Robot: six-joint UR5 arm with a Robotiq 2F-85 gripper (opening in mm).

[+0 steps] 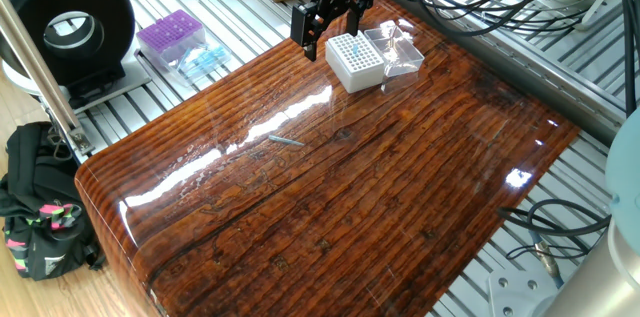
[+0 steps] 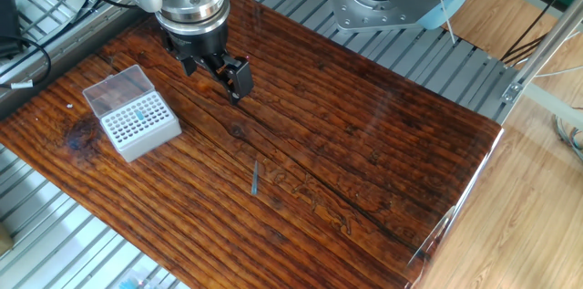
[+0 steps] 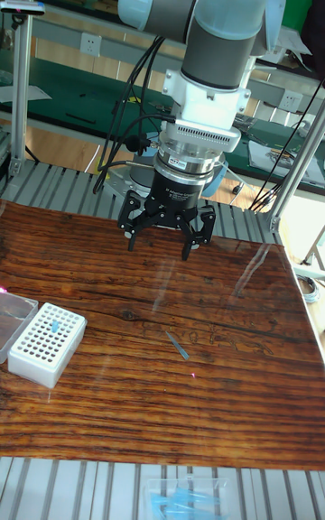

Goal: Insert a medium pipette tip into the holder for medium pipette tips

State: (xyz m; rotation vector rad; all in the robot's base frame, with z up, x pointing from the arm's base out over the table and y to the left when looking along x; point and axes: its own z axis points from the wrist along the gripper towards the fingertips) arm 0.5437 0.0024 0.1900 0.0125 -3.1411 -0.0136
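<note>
We see the gripper (image 3: pixel 161 240) spread wide and empty, hanging over the wooden table (image 1: pixel 400 187) beside the holder for medium pipette tips (image 1: pixel 355 60). The medium pipette tip (image 1: pixel 286 141) lies flat mid-table, apart from both.

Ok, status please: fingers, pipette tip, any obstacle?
Fingers open, empty, hovering beside white grid-topped holder block. Small greyish tapered plastic tip lying loose on glossy wooden table. Nothing between them.

One medium pipette tip (image 1: pixel 286 141) lies loose on one wooden table (image 1: pixel 400 207); one white tip holder (image 1: pixel 355 61), holding one blue tip (image 2: pixel 138 116); one purple box (image 1: pixel 170 37); one two-fingered gripper (image 3: pixel 161 242).
</note>
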